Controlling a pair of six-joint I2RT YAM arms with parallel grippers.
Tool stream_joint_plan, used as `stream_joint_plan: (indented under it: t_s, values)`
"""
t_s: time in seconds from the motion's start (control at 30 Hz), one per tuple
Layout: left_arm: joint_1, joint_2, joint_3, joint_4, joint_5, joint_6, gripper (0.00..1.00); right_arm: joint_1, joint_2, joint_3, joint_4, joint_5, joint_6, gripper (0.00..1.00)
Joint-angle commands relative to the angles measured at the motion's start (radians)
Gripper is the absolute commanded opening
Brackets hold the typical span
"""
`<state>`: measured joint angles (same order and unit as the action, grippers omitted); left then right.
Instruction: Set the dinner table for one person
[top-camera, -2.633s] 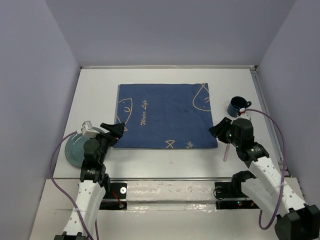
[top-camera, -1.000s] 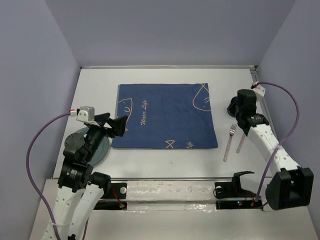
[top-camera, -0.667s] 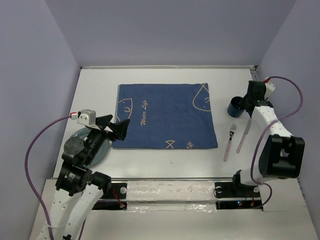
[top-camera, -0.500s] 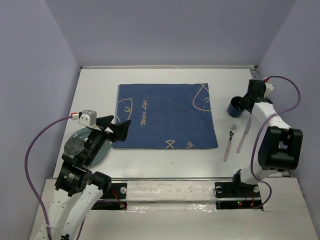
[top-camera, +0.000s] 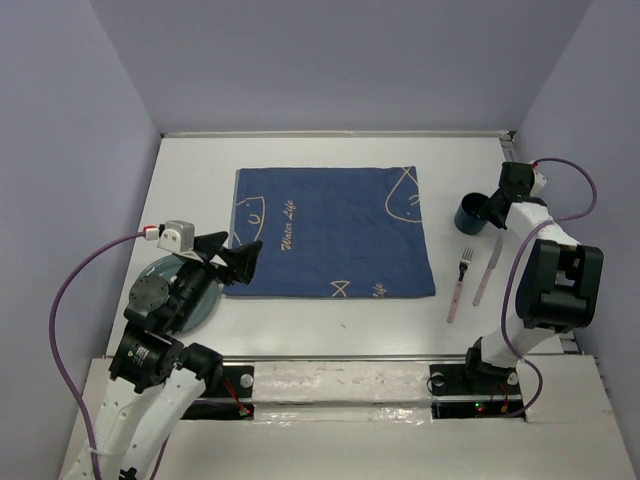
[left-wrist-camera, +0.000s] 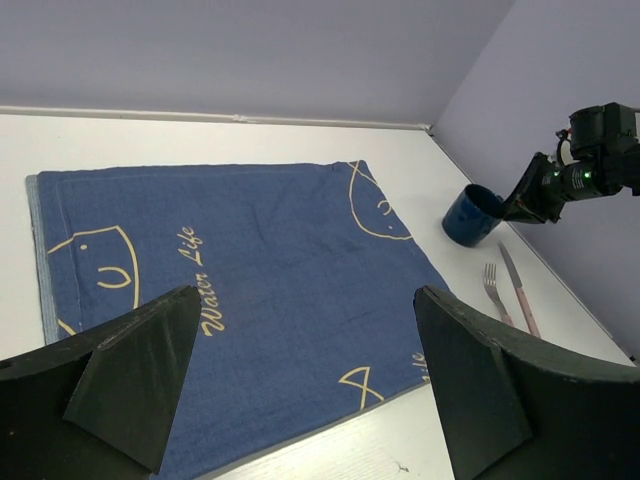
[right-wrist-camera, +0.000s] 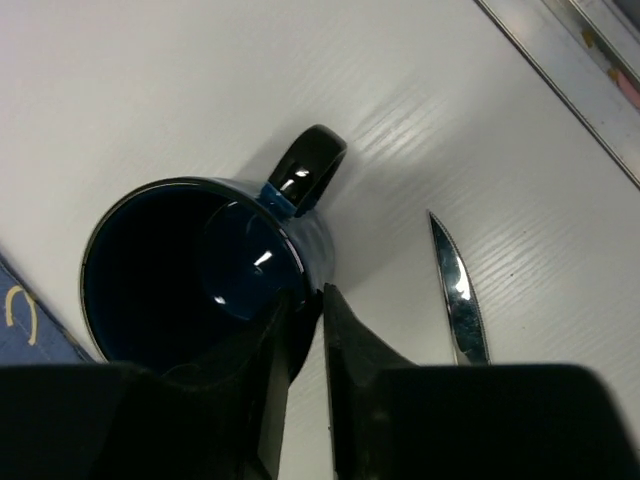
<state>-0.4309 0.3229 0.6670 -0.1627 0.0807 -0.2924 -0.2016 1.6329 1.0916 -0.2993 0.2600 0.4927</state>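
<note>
On the bench (top-camera: 330, 150), cloth (top-camera: 330, 230) central, mug (top-camera: 470, 213) right of it, fork (top-camera: 459, 285) and knife (top-camera: 487, 270) nearer, plate (top-camera: 207, 298) near-left.

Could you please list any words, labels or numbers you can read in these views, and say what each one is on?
"Water Life": pale script on the blue cloth, left of its middle.
A second short line near the cloth's near right corner: too small to read.
Mug, fork, knife: no lettering visible.
</note>
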Motion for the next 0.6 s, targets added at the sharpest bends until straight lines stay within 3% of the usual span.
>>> stream_joint_plan:
  t_s: [0.0,0.07,0.23,0.4,0.57]
  values:
    - [-0.003,-0.001,0.011,0.028,-0.002,0.018,0.99,0.004,0.016,0.053,0.052,-0.005,-0.003,0.11]
    - [-0.003,0.001,0.009,0.028,-0.002,0.018,0.99,0.004,0.007,0.063,0.052,0.028,-0.016,0.00]
    - [-0.003,0.005,0.009,0.029,-0.006,0.018,0.99,0.028,-0.063,0.114,0.071,0.053,-0.063,0.00]
    - [-0.002,0.012,0.009,0.029,-0.006,0.019,0.99,0.238,-0.074,0.206,0.115,0.091,-0.146,0.00]
    - [0.004,0.018,0.006,0.029,-0.006,0.019,0.99,0.312,0.019,0.342,0.091,0.027,-0.134,0.00]
